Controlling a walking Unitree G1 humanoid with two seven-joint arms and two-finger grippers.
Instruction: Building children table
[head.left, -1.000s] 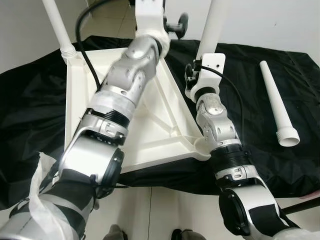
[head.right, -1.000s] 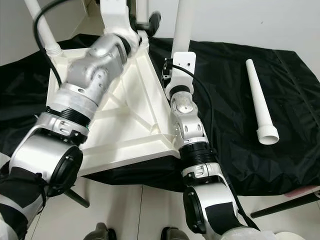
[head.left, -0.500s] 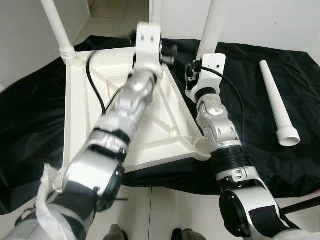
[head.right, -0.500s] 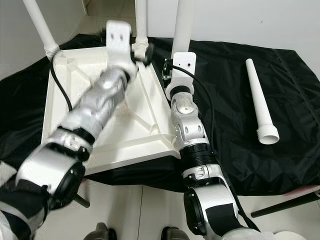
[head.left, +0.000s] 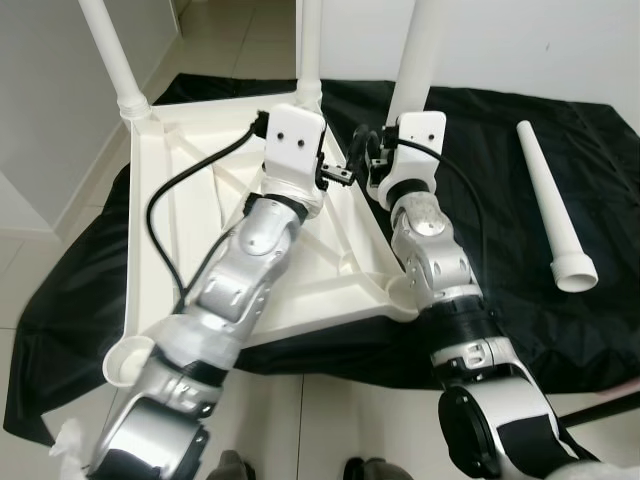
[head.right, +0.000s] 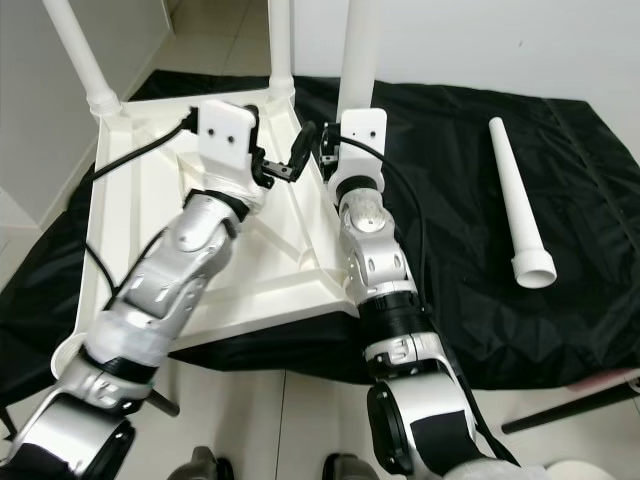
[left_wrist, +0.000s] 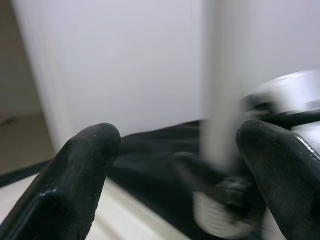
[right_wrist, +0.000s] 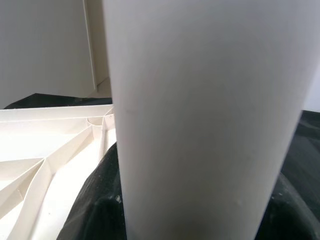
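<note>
The white tabletop (head.left: 200, 200) lies upside down on a black cloth (head.left: 520, 320). Two white legs stand in its far corners, one at the left (head.left: 110, 50) and one at the middle (head.left: 310, 50). My right gripper (head.left: 405, 120) holds a third white leg (head.left: 418, 50) upright just off the tabletop's right edge; this leg (right_wrist: 200, 115) looms close in the right wrist view. My left gripper (head.left: 350, 165) hovers open over the tabletop, right beside my right wrist, with nothing between its fingers (left_wrist: 85, 165). A fourth leg (head.left: 548, 200) lies loose on the cloth at the right.
The tabletop's near-left corner socket (head.left: 125, 362) has no leg in it. White walls stand close behind and to the left. Tiled floor (head.left: 330, 410) lies in front of the cloth. A dark rod (head.left: 600, 410) lies at the bottom right.
My left arm has drawn back from the far middle leg, and its open gripper now sits beside my right wrist. The right arm and its leg have stayed put.
</note>
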